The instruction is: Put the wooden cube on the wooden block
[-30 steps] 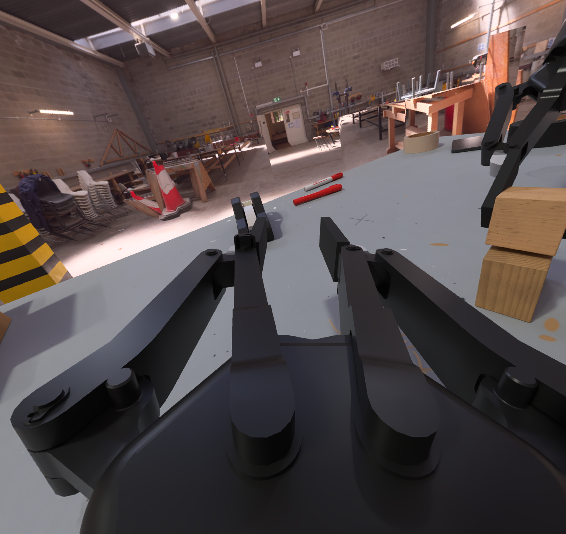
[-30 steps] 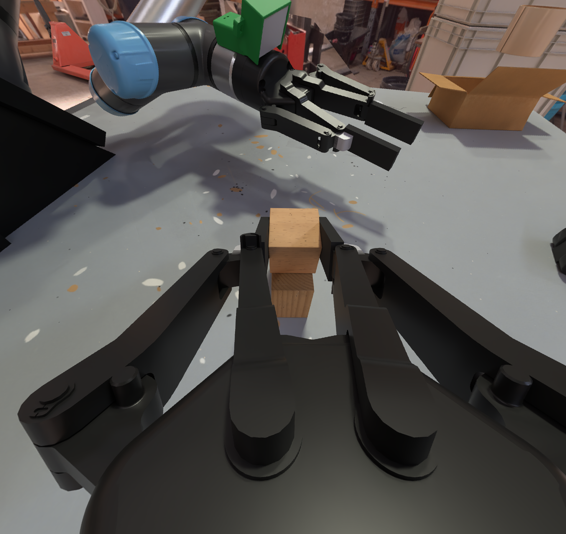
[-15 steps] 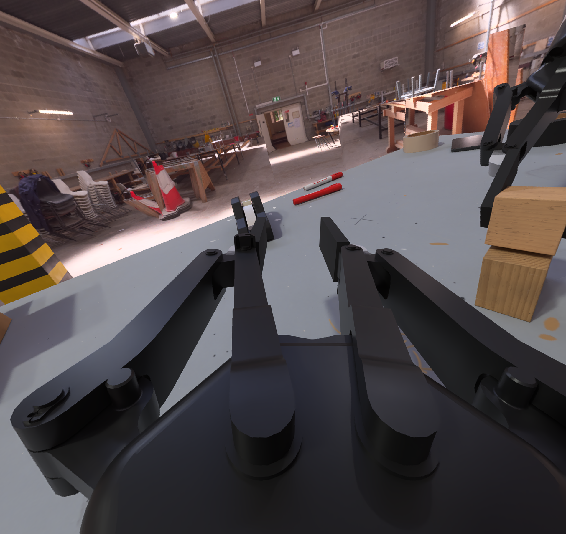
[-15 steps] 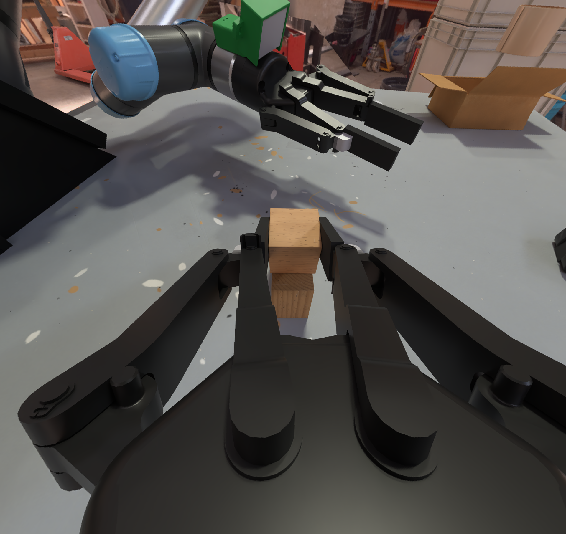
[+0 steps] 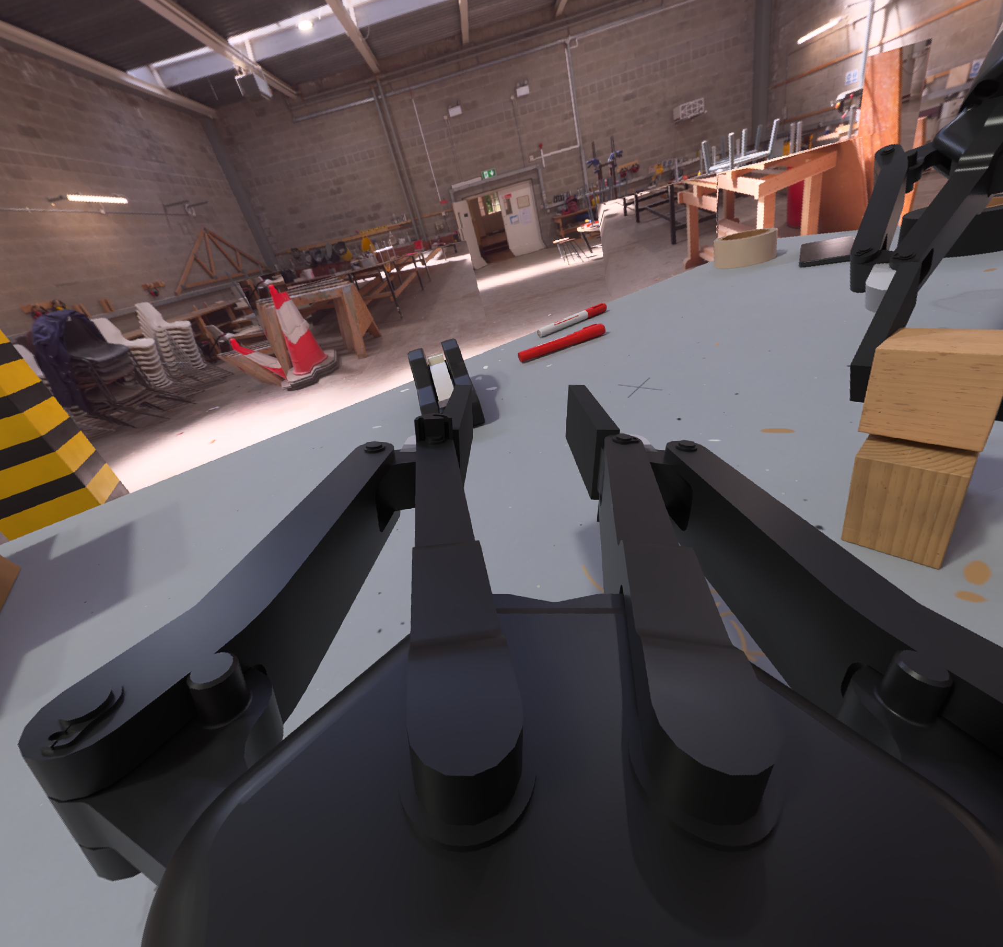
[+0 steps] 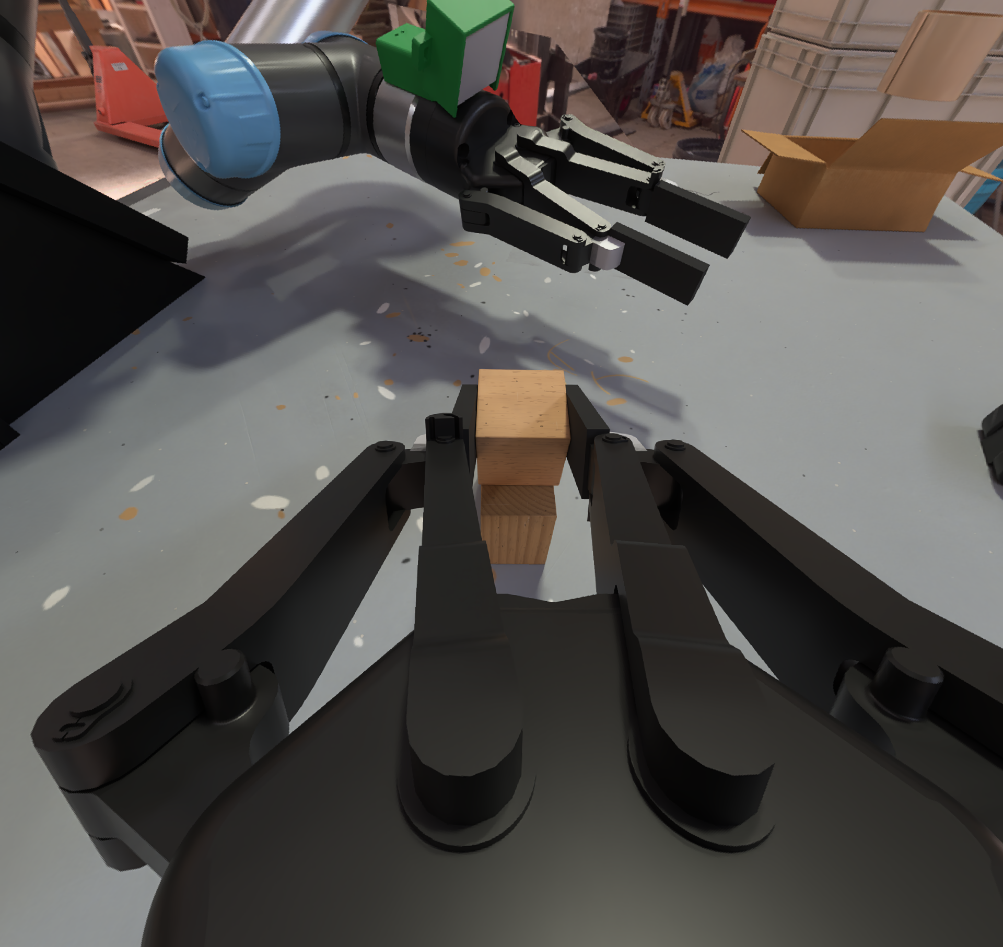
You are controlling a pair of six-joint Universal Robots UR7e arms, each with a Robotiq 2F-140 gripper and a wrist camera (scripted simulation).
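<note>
Not much moved since the pic a sec ago: the cube (image 6: 522,421) tipped a tiny bit flatter, and both arms sit as before.

The right end effector (image 6: 522,427) is squeezing the cube from both sides, w/ a finger (image 6: 465,416) pressed on each side. It holds the cube right on top of the block (image 6: 518,523), prob so it can let go w/o a drop. From the left wrist view the cube (image 5: 936,386) looks a bit tilted and turned vs the block (image 5: 906,503), so it may not sit flat yet.

The left end effector (image 5: 518,411) is open w/ nothing in it, hanging over the tabletop (image 5: 705,378), near the stack but not touching.

Lots of room around the stack. The red pens (image 5: 562,343) are well apart from it, near the far edge.
</note>
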